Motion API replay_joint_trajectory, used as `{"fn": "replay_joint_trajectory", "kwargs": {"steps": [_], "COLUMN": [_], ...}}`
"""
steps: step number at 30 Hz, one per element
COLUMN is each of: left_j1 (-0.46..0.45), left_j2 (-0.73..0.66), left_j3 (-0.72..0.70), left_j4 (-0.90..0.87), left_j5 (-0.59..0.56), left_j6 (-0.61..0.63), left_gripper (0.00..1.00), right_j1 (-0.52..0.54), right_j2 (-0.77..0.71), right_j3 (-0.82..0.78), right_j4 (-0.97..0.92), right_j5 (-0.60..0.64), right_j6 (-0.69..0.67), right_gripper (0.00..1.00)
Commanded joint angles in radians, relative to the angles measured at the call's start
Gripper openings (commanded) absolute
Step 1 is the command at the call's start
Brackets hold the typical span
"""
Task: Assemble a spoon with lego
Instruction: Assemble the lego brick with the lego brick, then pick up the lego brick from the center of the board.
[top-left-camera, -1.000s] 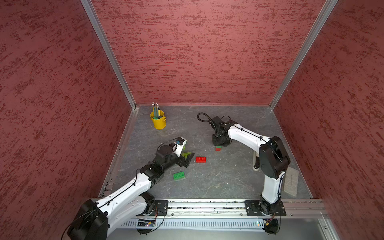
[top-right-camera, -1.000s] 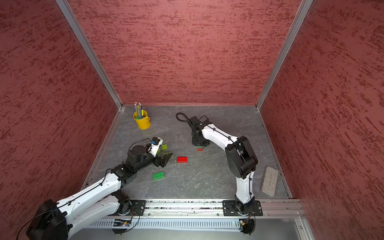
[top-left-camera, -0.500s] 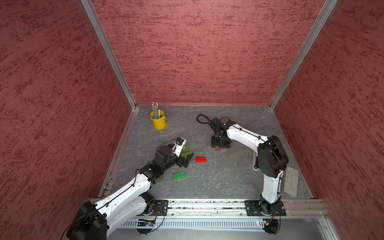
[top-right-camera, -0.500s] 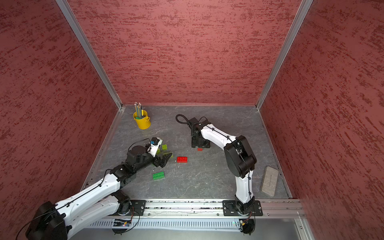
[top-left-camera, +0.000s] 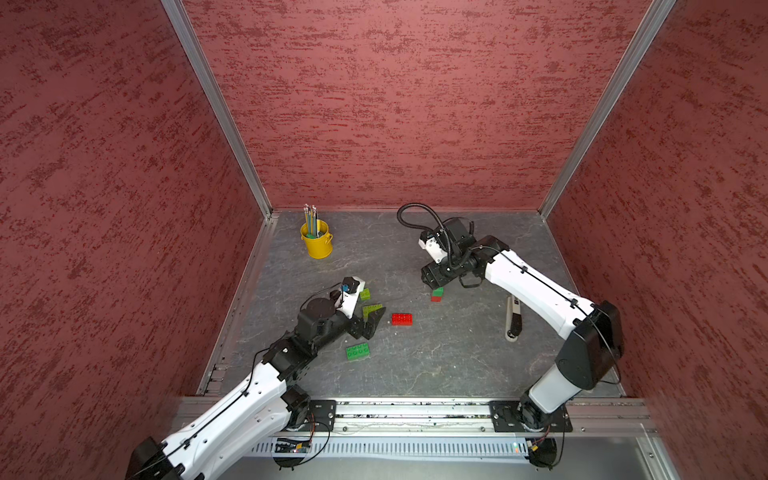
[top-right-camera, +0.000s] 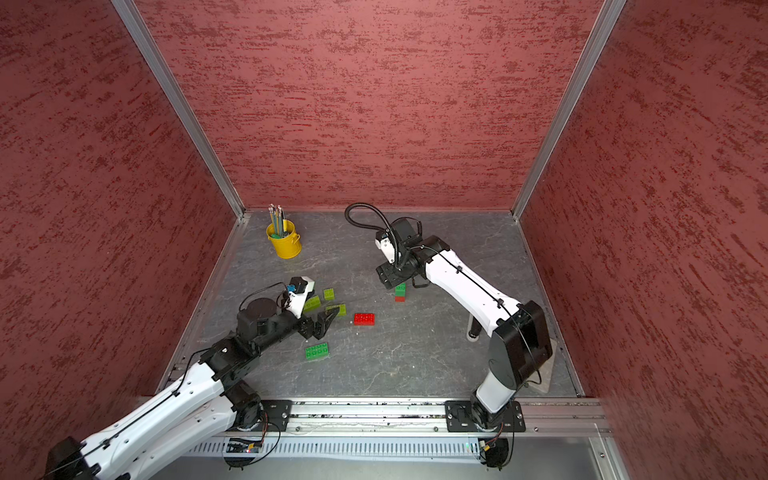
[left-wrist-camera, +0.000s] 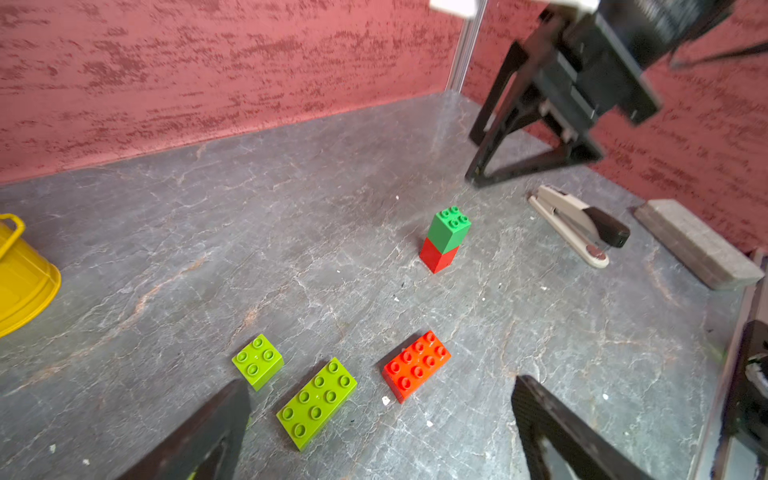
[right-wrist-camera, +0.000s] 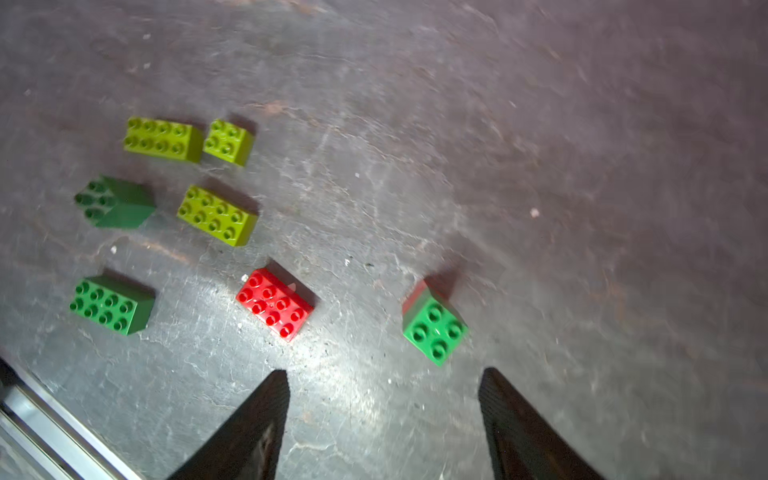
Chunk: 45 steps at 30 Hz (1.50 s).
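Right jaws just let go, now open; green-on-red stack (right-wrist-camera: 434, 328) standing free below them, so handle started. Left jaws wide, empty.

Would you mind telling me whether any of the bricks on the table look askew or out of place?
No: one dark green piece stands upright, studs up, beside a lime-green oblong brick. The other loose bricks, like the red one, sit studs up, and the red-and-green stack stands upright.

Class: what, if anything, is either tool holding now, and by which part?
Nothing is held: left tool and right tool are open, green-on-red stack standing free.
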Motion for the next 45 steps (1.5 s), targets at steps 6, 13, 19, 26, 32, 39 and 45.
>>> {"fn": "replay_joint_trajectory", "kwargs": {"steps": [6,13,19,26,32,39,45], "left_j1": [0.119,0.261,0.273,0.275,0.275,0.275,0.275], "left_j2": [-0.081,-0.114,-0.141,-0.132,-0.136,-0.133,-0.129], "left_j3": [0.026,-0.028,-0.054,-0.061,-0.063,-0.066,-0.072], "left_j4": [-0.187,-0.186,-0.177,-0.171,-0.171,-0.168,-0.163], "left_j5": [-0.056,0.041,0.045,0.048,0.049,0.057,0.059], "left_j6": [-0.163,-0.23,-0.244,-0.248,-0.251,-0.247,-0.251], "left_gripper": [1.0,0.99,0.99,0.99,0.99,1.0,0.99], "right_j1": [0.069,0.132,0.153,0.167,0.17,0.17,0.171], "right_j2": [-0.139,-0.013,0.107,0.182,0.229,0.276,0.292], "right_j3": [-0.292,-0.298,-0.249,-0.234,-0.223,-0.206,-0.206], "right_j4": [0.378,0.371,0.348,0.378,0.392,0.399,0.398], "right_j5": [-0.257,-0.234,-0.201,-0.178,-0.172,-0.151,-0.148], "right_j6": [-0.48,-0.605,-0.659,-0.641,-0.614,-0.603,-0.597], "right_gripper": [0.74,0.69,0.61,0.52,0.47,0.42,0.35]}}
